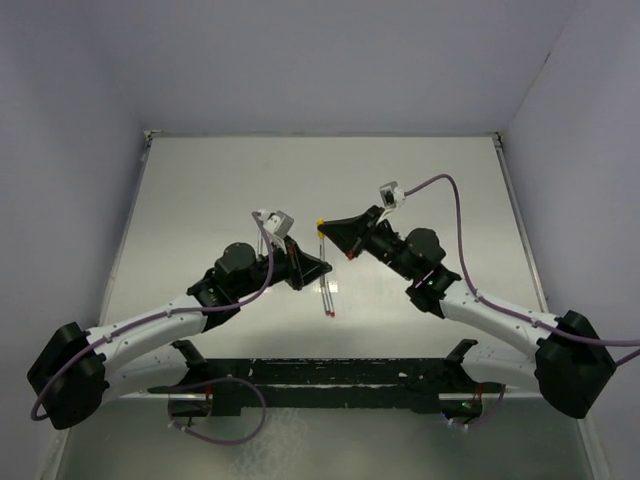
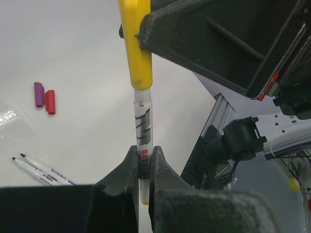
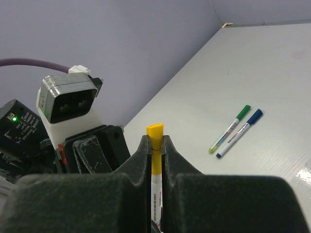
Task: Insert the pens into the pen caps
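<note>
Yellow pen (image 2: 144, 121) is up off the table (image 1: 200, 200), about mid-table, held between the two grippers. Yellow cap (image 2: 137, 43) sits over its upper end; can't tell if it is pushed fully home.

Left gripper (image 2: 145, 155) is clamped tight on the lower barrel, fingers (image 2: 127, 170) pinching it from both sides, with only the pen between them. The pen's yellow tail pokes out below the grip.

Right gripper (image 3: 155, 143) is closed hard on the yellow cap, whose tip sticks out just past the fingertips; white barrel runs down between the pads. In the top view the two grippers meet nose to nose, with the cap (image 1: 319, 222) at the right gripper's tip.

Purple cap (image 2: 38, 94) and red cap (image 2: 50, 102) lie on the table, side by side and touching. Near them are two bare pens (image 2: 46, 171), dark tips exposed, roughly parallel and close together.

Green pen (image 3: 230, 128) and blue pen (image 3: 240, 133) lie capped on the table, side by side, well apart from the grippers.

Left wrist camera (image 3: 68, 99) shows close to the right gripper.
</note>
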Available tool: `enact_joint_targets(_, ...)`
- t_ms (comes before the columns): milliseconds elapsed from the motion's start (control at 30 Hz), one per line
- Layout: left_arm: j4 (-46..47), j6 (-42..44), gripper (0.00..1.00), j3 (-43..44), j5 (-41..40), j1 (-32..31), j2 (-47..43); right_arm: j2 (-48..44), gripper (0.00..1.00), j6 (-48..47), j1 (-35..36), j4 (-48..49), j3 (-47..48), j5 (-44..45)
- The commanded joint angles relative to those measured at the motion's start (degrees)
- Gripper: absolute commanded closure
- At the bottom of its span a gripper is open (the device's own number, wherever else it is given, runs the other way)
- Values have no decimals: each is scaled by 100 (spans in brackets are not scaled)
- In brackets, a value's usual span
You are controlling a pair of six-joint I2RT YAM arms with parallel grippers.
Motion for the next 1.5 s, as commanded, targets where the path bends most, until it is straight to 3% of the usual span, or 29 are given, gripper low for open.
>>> enact_joint_targets(0, 637, -80, 100, -33, -209, -10, -312, 104, 100, 4, 117, 205, -51, -309)
enact_joint_targets(400, 1270, -136, 100, -56, -562, -8, -546, 217, 100, -2, 323, 241, -289, -294)
enact_joint_targets(833, 1005, 185, 100, 526, -666, 293, -517, 383, 100, -590, 1045, -1464, 78, 902)
enact_joint_targets(1133, 1227, -49, 100, 633, -335, 858, -368, 653, 100, -662, 1327, -2002, 235, 1320)
enact_joint_targets(1467, 919, 77, 100, 772, -128, 978, -126, 892, 100, -733, 1482, -2079, 461, 1556)
